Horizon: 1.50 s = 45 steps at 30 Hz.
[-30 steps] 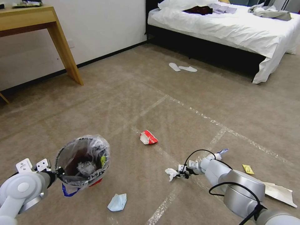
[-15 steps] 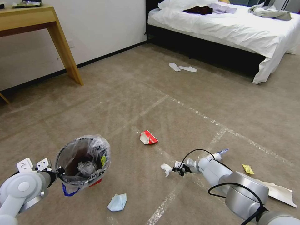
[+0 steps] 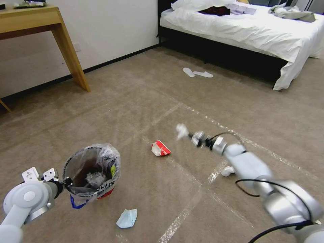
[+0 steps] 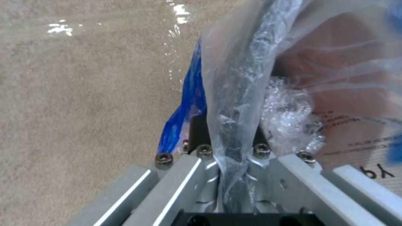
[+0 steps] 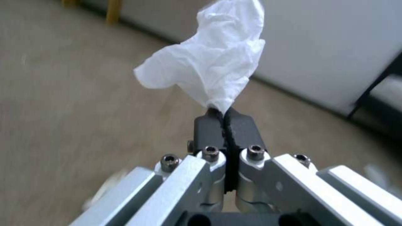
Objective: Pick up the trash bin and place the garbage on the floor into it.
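Note:
The small red trash bin (image 3: 107, 156), lined with a crinkled clear bag, hangs just above the floor (image 3: 141, 101) at the lower left. My left gripper (image 3: 66, 184) is shut on its rim; the left wrist view shows the gripper (image 4: 228, 138) clamping rim and bag (image 4: 234, 62). My right gripper (image 3: 189, 135) is raised over the mid carpet, shut on a crumpled white tissue (image 3: 181, 130), seen close in the right wrist view as tissue (image 5: 209, 66) pinched by the gripper (image 5: 225, 117). Other garbage lies on the carpet: a red-and-white carton (image 3: 160, 148), a light-blue face mask (image 3: 127, 217), a white wad (image 3: 227, 171).
A wooden desk (image 3: 44, 20) stands against the wall at the back left. A bed (image 3: 243, 30) with white sheets fills the back right, with two flat white slippers (image 3: 197, 73) before it. Shiny tape lines (image 3: 216, 123) cross the carpet.
My right gripper has lifted the tissue off the carpet and swung up and away from me. The bin and left arm shifted only slightly.

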{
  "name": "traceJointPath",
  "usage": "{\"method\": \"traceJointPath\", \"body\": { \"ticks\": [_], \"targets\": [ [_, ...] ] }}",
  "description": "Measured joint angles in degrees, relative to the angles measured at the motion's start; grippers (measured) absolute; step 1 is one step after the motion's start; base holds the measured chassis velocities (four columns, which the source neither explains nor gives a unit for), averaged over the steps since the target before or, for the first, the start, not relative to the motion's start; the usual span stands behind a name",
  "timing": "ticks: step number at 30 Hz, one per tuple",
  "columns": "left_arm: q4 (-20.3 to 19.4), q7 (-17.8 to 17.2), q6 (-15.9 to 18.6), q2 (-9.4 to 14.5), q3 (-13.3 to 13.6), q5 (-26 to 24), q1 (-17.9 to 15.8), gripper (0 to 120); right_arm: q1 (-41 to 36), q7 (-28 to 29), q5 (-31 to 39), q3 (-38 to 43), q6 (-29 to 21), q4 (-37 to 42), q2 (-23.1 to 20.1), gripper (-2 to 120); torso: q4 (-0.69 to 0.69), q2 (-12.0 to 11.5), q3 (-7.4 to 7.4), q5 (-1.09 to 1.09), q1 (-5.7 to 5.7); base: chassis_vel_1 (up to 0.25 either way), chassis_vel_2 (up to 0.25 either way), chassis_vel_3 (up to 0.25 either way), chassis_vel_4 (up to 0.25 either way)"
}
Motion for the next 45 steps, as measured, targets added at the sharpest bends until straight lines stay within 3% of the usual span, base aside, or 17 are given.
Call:
{"method": "traceJointPath", "body": {
  "ticks": [2, 6, 14, 16, 22, 33, 45],
  "targets": [
    [1.2, 1.44, 0.0, 0.04, 0.91, 0.03, -0.88, 1, -0.21, -2.58, 7.25, -2.8, -3.76, 11.31, -3.91, 0, 0.0, 0.0, -0.01, 0.03, 0.0, 0.0, 0.0, 0.0, 0.0],
    [1.52, 1.7, 0.09, -0.48, 1.36, 0.24, -1.45, 1, 0.88, -3.59, 9.71, -4.81, -5.48, 17.4, -4.57, 0, 0.1, 0.0, -0.01, 0.03, 0.0, 0.0, 0.0, 0.0, 0.0],
    [1.43, 2.72, 0.38, -1.48, 1.11, 1.17, -1.07, 1, 2.59, -2.81, 12.2, -8.48, -6.67, 23.8, -0.36, 0, 0.07, 0.0, -0.01, 0.0, 0.0, 0.0, 0.0, 0.0, 0.0],
    [1.62, 2.66, 0.39, -2.1, 1.32, 1.39, -1.59, 1, 2.19, -2.36, 12.59, -10.17, -7.55, 25.45, 2.5, 0, 0.07, 0.0, -0.01, 0.0, 0.0, 0.0, 0.0, 0.0, 0.0],
    [1.42, 2.32, 0.3, -2.2, 1.97, 1.47, -1.77, 1, 1.06, -3.4, 10.54, -15.67, -7.01, 25.24, 8.51, 0, 0.07, 0.0, 0.0, 0.01, 0.0, 0.0, 0.0, 0.0, 0.0],
    [1.5, 1.88, 0.2, -2.65, 2.11, 1.55, -1.27, 1, 1.72, -3.52, 8.17, -26.65, -5.76, 24.4, 14.31, 0, 0.07, 0.0, -0.01, 0.0, 0.0, 0.0, 0.0, 0.0, 0.0],
    [0.33, 1.23, 0.08, -2.3, 1.79, 0.72, -1.47, 1, 2.4, -3.95, 6.36, -30.5, -4.8, 19.33, 18.6, 0, 0.06, 0.0, 0.0, 0.01, 0.0, 0.0, 0.0, 0.0, 0.0]
  ]
}}
